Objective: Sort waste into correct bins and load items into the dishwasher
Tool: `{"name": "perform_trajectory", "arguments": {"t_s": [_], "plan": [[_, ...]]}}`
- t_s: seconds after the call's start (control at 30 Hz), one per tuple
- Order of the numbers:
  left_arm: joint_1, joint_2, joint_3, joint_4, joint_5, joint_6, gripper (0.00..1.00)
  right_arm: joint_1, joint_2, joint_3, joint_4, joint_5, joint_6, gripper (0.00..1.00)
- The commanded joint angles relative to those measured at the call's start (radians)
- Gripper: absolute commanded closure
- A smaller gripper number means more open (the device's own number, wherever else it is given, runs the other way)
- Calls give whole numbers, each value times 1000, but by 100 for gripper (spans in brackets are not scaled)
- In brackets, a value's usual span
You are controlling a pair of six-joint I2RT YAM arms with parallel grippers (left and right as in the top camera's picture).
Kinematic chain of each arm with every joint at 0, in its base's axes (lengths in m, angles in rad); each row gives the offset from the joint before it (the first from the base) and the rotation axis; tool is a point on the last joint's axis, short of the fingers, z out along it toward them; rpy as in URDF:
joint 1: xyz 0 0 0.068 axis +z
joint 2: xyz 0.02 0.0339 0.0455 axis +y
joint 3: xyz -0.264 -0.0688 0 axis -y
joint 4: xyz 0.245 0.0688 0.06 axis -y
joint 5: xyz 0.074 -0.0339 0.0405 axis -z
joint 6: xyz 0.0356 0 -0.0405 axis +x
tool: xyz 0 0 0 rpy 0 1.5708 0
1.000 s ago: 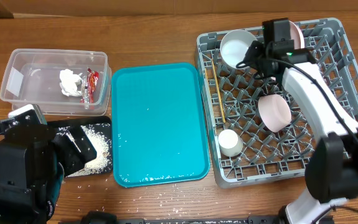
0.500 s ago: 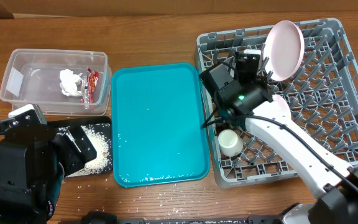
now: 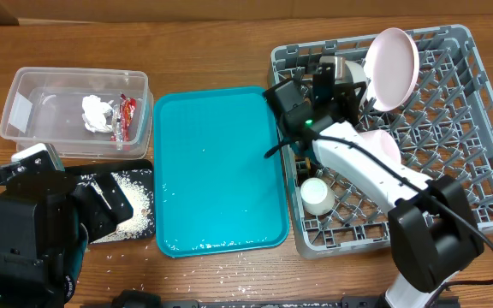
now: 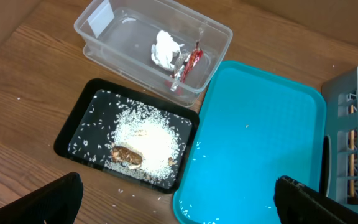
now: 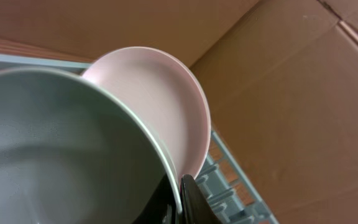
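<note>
- Overhead: the right gripper (image 3: 342, 79) is over the far left corner of the dish rack (image 3: 478, 197). The white bowl (image 3: 353, 70) is at its fingers and the pink plate (image 3: 390, 67) stands upright just beyond. The pink bowl (image 3: 382, 152) and small white cup (image 3: 317, 195) lie in the rack, nearer us than the gripper. No tableware is on the teal tray (image 3: 221, 171), so we judge loading nearly done.
- Left wrist: the left gripper (image 4: 178, 186) is spread wide and holds nothing. Ahead of it is the black tray (image 4: 79, 127) with rice (image 4: 148, 134). Beyond that is the clear tub (image 4: 117, 28) holding the tissue (image 4: 165, 48) and red wrapper (image 4: 191, 62), so the waste looks sorted. The chopsticks (image 4: 352, 155) show in the rack here.
- Right wrist: only this view shows the grip, with the jaws closed on the white bowl's rim. We cannot tell whether the plate behind touches the bowl.
</note>
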Motion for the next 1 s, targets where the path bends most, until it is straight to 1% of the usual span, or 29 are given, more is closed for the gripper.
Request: {"name": "perform_trajectory", "arguments": {"t_s": [0.0, 0.1, 0.2, 0.5, 0.63, 0.7, 0.87, 0.97], "plan": [[5, -1, 0, 5, -16, -9, 0, -60, -13, 8, 20, -19, -125, 96], [5, -1, 0, 5, -16, -9, 0, -78, -12, 8, 19, -27, -125, 96], [5, -1, 0, 5, -16, -9, 0, -73, -10, 6, 3, -87, -120, 96], [5, -1, 0, 5, -16, -9, 0, -37, 69, -6, -7, -77, -121, 96], [5, -1, 0, 5, -16, -9, 0, 5, 103, -6, -10, -17, -121, 96], [5, -1, 0, 5, -16, -9, 0, 24, 105, -6, -8, 50, -121, 96], [5, -1, 0, 5, -16, -9, 0, 27, 105, -6, -8, 176, -122, 96], [5, -1, 0, 5, -16, -9, 0, 25, 105, -6, -9, 193, -122, 96]]}}
